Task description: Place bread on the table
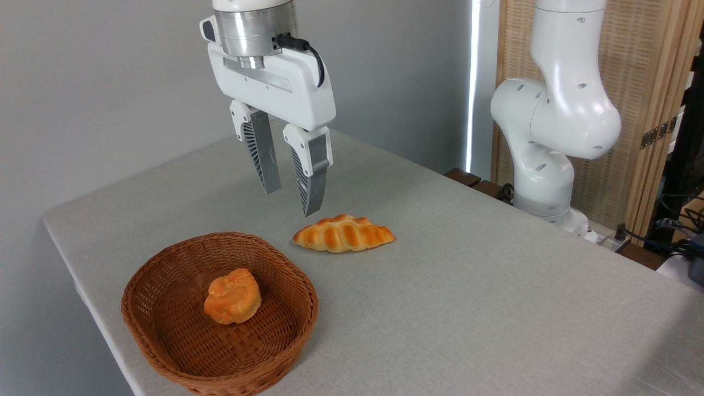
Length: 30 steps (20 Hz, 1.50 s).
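Observation:
The bread (232, 295), a small round orange-golden bun with a swirled top, lies inside the brown wicker basket (159, 324) at the front left of the table (467, 308). My gripper (292, 202) hangs in the air above and behind the basket, well clear of the bun. Its two grey fingers point down and stand apart, open, with nothing between them.
A longer braided golden loaf (344, 234) lies on the cloth just right of and below the fingertips. The arm's white base (544, 165) stands at the table's far right edge. The table's left edge runs close by the basket.

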### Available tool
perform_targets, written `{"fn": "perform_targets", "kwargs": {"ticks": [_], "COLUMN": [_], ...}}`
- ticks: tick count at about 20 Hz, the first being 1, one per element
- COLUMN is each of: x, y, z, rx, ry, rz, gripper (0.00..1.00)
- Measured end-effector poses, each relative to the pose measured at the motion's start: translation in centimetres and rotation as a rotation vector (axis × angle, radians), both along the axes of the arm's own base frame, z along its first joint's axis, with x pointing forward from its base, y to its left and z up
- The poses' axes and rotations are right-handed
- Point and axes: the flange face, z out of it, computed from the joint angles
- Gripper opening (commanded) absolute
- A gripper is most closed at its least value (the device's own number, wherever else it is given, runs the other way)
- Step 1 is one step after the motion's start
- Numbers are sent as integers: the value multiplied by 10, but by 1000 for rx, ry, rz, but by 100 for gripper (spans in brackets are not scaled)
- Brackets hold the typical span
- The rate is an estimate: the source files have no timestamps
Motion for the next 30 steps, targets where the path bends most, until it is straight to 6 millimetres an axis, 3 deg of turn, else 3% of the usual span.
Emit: {"fn": "perform_targets", "kwargs": {"ticks": [21, 30], "x": [1, 9], "y": [-2, -14], "z": [-3, 3], "rx": [-27, -75], "ry": [8, -62], "rz": [4, -6], "gripper": [100, 100]}}
